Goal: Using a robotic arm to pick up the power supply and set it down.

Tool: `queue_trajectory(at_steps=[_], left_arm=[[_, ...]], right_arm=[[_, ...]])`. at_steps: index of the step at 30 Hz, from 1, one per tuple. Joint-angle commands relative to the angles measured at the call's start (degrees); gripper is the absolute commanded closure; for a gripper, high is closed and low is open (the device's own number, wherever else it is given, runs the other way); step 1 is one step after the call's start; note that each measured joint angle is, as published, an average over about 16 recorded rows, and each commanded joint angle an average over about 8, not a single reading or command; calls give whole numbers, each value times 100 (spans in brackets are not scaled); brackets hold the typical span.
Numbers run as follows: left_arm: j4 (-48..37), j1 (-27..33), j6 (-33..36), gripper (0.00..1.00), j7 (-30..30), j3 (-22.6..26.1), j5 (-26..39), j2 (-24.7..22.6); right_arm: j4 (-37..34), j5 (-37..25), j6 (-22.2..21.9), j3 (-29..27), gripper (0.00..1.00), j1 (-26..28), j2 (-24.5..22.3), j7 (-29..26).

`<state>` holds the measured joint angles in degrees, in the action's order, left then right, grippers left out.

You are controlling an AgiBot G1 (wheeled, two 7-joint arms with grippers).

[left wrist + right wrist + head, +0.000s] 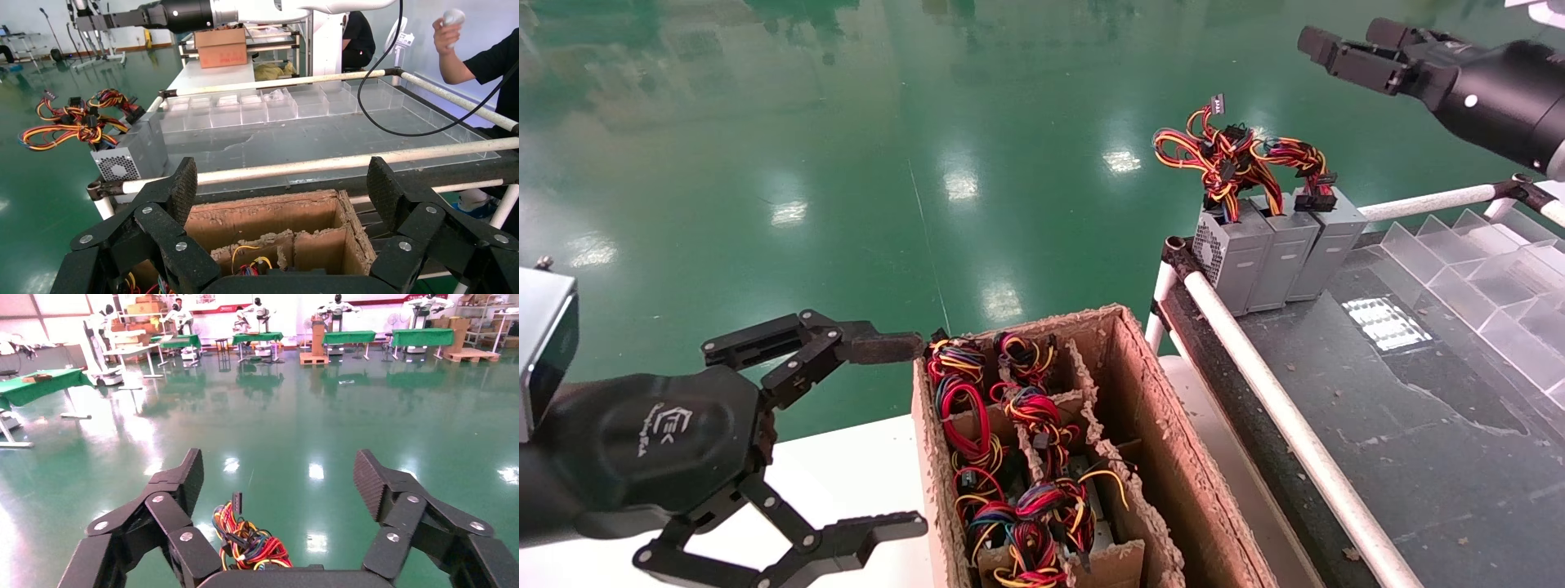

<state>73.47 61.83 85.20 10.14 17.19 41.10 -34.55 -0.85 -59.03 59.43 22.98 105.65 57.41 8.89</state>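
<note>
Head view puts the right gripper (pixel 1328 45) high above the far end of the bench (pixel 1418 425), fingers spread and holding nothing, so it seems free to come down on a unit; three supplies (pixel 1275 249) stand upright side by side at the bench corner, wires (pixel 1238 155) on top, probably to leave their bodies easy to grasp; more sit in the box (pixel 1173 457); the left gripper (pixel 846 441), also spread, hangs beside that box.
</note>
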Motion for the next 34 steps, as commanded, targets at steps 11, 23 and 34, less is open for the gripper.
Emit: queue_trajectory(at_steps=[11,23,34], left_arm=[[-4,2,1,0,-3,4,-2,0],[-5,3,0,0,-5,7,-5,2],[-5,4,-1,0,-6,10,-6,3]], right_arm=[[1155,404,563,-198,0,-720,-390,-450],[2693,725,1068,-320,0,-1622,-842,-820],[3911,980,1468,-416,0,-2337,-1201,-1114]])
